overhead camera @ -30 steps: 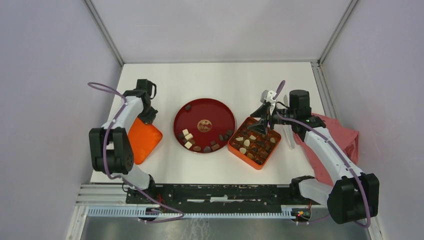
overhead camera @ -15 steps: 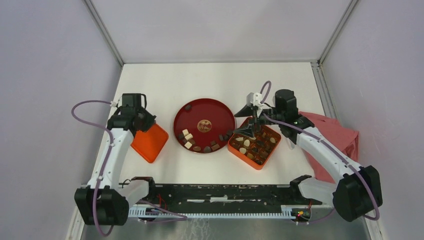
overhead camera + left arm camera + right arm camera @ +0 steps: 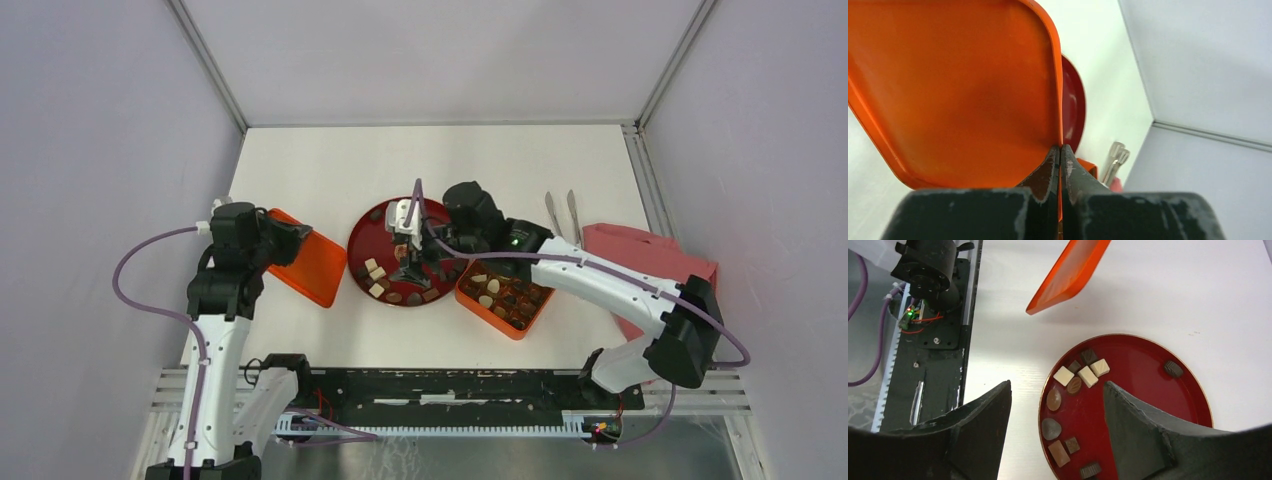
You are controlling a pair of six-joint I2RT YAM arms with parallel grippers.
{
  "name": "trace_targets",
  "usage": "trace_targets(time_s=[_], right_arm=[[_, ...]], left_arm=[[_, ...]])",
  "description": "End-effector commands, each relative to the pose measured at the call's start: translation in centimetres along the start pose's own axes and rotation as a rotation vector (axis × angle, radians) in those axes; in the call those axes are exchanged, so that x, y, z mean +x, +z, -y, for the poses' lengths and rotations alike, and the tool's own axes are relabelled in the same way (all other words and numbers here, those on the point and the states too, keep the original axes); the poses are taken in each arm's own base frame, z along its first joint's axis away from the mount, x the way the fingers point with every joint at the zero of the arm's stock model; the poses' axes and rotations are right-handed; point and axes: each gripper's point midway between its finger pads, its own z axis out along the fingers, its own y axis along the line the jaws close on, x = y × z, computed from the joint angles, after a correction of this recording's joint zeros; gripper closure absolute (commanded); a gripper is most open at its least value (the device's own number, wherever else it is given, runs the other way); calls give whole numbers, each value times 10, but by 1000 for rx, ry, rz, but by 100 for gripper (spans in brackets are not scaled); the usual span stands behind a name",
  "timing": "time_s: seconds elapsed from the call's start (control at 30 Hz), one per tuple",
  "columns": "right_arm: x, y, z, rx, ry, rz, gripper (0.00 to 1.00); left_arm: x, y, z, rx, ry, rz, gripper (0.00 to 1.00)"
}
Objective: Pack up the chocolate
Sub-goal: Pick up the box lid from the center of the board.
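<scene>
Plate, box, lid and tools on the white table [image 3: 330, 170]
A round red plate [image 3: 372, 240] sits mid-table, with a square orange gridded box [image 3: 487, 314] just to its right. Left of the plate, an orange lid [image 3: 310, 265] is tilted. Two metal tongs [image 3: 573, 212] lie beyond the box, beside a pink-red cloth [image 3: 660, 262] at the right edge.

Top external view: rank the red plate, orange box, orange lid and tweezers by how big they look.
1. red plate
2. orange box and orange lid: unsure, since the lid is held tilted and lifted nearer the camera
3. tweezers
</scene>
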Motion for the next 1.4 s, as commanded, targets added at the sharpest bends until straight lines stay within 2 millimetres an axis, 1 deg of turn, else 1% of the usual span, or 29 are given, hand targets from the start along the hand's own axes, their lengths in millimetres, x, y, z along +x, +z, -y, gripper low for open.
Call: trace_targets(time_s=[0.0,0.1,0.17,0.33,0.43,0.47,0.53,0.67,0.73,0.77,0.8,0.83,0.9,1.0,1.03,1.1,1.13,1.2,1.23,1.27,1.3,1.33,1.37], right_arm=[[-35,9,19,203,-5,26,27],[-49,18,23,251,48,56,27],[-57,23,27,276,76,76,27],[-58,39,36,363,142,78,27],[-59,51,36,379,174,83,27],[-60,55,35,380,200,90,27],[-65,62,34,373,199,100,27],[-68,81,41,383,216,73,29],[-66,87,46,407,236,63,36],[-64,89,48,414,243,55,43],[-63,89,51,433,250,49,47],[-61,86,54,458,254,43,49],[-54,77,57,496,251,37,58],[-54,63,54,501,234,56,76],[-54,58,52,499,226,61,84],[-54,49,52,492,213,69,96],[-53,45,52,484,211,73,100],[-55,38,51,448,215,89,100],[-55,34,53,432,219,93,100],[-57,30,52,408,224,106,100],[-60,26,51,371,223,122,100],[-61,23,51,342,219,136,100],[-62,19,49,312,209,146,100]], left_arm=[[-13,-24,43,148,-166,26,98],[-21,-32,53,185,-216,61,98],[-24,-34,59,207,-243,66,98],[-25,-35,73,250,-277,49,98],[-23,-35,79,267,-285,37,98],[-22,-36,81,273,-284,34,98],[-19,-36,86,280,-283,32,98],[-8,-34,95,291,-289,19,98],[1,-32,102,299,-288,9,98],[8,-33,107,303,-281,1,98],[11,-35,111,309,-280,0,98],[12,-36,115,314,-277,4,98],[15,-39,120,323,-278,7,98],[19,-37,124,333,-284,-7,98],[21,-35,125,335,-285,-11,98],[24,-33,125,336,-286,-21,98],[25,-32,125,335,-286,-26,98],[29,-32,128,345,-280,-47,98],[32,-32,130,354,-274,-60,93],[35,-32,133,365,-259,-75,82],[36,-34,136,379,-243,-84,69],[36,-36,140,395,-222,-89,53],[37,-38,142,404,-201,-93,35]])
